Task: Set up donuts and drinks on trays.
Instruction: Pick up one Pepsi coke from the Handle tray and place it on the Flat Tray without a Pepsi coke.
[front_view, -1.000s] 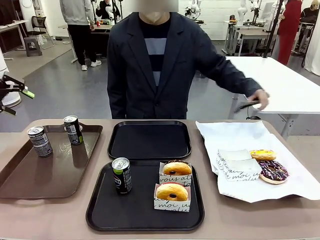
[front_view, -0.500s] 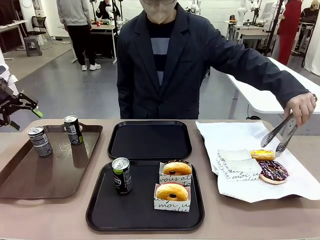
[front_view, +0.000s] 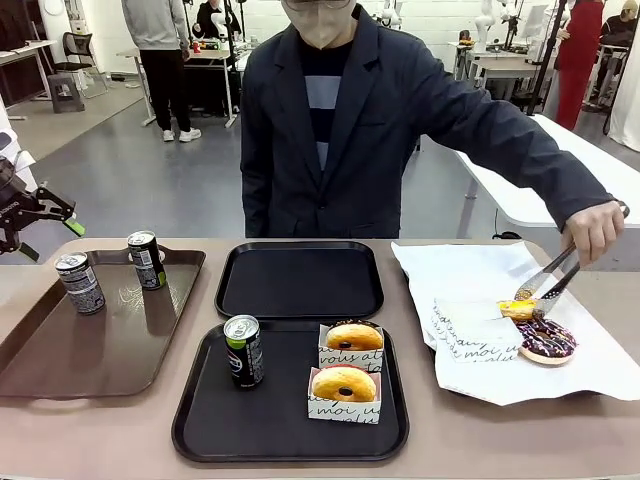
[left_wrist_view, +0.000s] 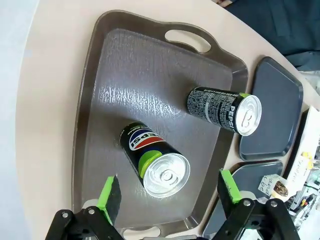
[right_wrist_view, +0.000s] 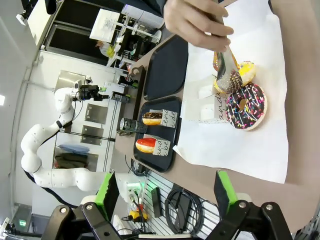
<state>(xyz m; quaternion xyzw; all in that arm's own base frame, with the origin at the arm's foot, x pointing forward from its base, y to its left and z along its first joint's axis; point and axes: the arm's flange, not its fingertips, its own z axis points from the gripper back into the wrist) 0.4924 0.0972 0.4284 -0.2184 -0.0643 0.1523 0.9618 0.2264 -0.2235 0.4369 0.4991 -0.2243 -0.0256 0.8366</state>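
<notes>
Two drinks (front_view: 79, 282) (front_view: 147, 259) stand on the glossy brown tray (front_view: 40, 360). My left gripper (front_view: 50, 238) hovers open above that tray's far left; in its wrist view the left gripper (left_wrist_view: 169, 192) hangs over the Pepsi can (left_wrist_view: 145, 155), with the second can (left_wrist_view: 222, 107) beyond. The near black tray (front_view: 200, 420) holds one can (front_view: 243, 350) and two glazed donuts (front_view: 354, 338) (front_view: 344, 385) in paper holders. The far black tray (front_view: 300, 282) is bare. My right gripper (right_wrist_view: 165, 190) is open, high up and away from the white paper's donuts (right_wrist_view: 245, 106).
A person at the far side holds metal tongs (front_view: 545, 283) on a yellow donut (front_view: 518, 310) on the white paper sheet (front_view: 480, 265). A chocolate sprinkled donut (front_view: 547, 342) and flat paper holders (front_view: 470, 325) lie beside it.
The person brought the tongs in from the far side and lowered them onto the yellow donut. My left gripper dropped slightly and stays open.
</notes>
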